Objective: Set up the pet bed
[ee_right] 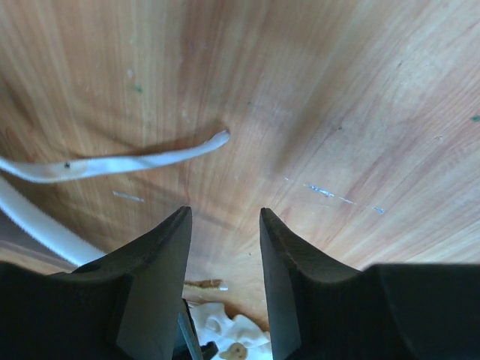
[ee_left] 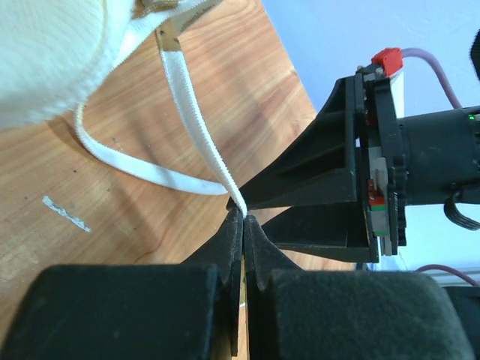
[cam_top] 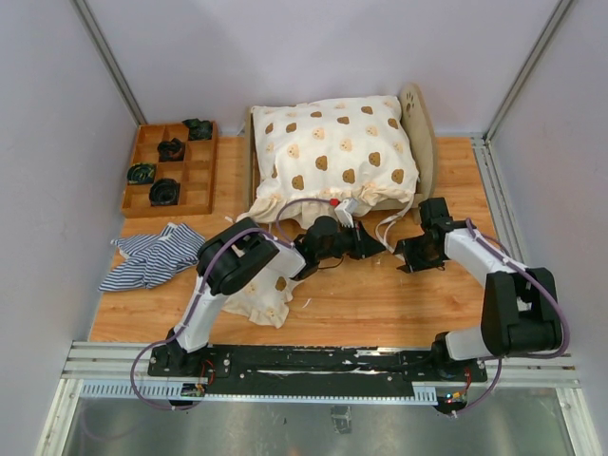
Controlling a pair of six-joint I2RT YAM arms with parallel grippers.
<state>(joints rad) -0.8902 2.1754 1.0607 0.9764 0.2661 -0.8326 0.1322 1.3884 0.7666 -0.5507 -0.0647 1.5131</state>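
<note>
Left pincer (ee_left: 242, 219) pinches white tie (ee_left: 196, 124); right pincer (ee_right: 225, 225) agape.

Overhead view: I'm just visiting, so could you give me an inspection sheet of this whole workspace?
Surface: wooden tabletop, mostly bare in front.
Job's things: bed frame at the back, bear-print cushion piled on it; striped cloth crumpled at left, off the bed.
Clutter: brown tray holding dark objects; second bear-print cloth near the left arm.
Grippers: left gripper shut on a white tie; right gripper open, empty.
Cables: purple cable along each arm.
Surroundings: pale walls; metal rails at the near edge.
</note>
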